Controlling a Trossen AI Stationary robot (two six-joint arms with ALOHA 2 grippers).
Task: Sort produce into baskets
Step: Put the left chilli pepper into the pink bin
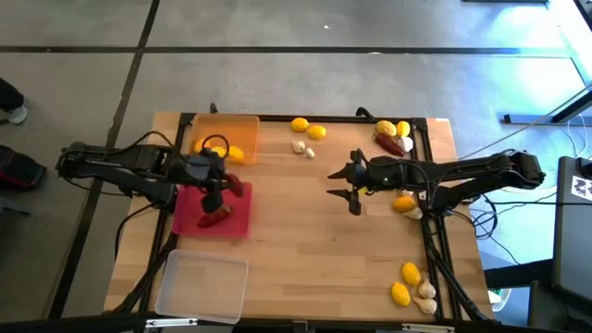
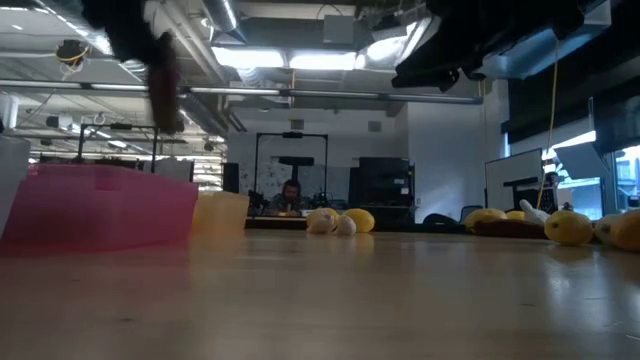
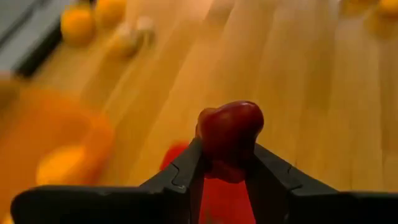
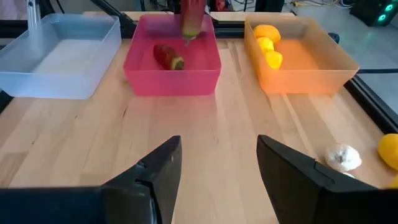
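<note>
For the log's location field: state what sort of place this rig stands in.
Most likely a robotics lab or workshop. The low view shows a large hall with ceiling strip lights, exposed pipes and equipment racks beyond the wooden table; a person sits at a far bench.

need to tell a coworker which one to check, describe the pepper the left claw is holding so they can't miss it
Start at the red-pink basket, the middle one of three along the left arm's side of the table. The left claw hangs over it, shut on a dark red pepper. Another pepper already lies in that basket; this one is the one up in the air between the fingers.
</note>
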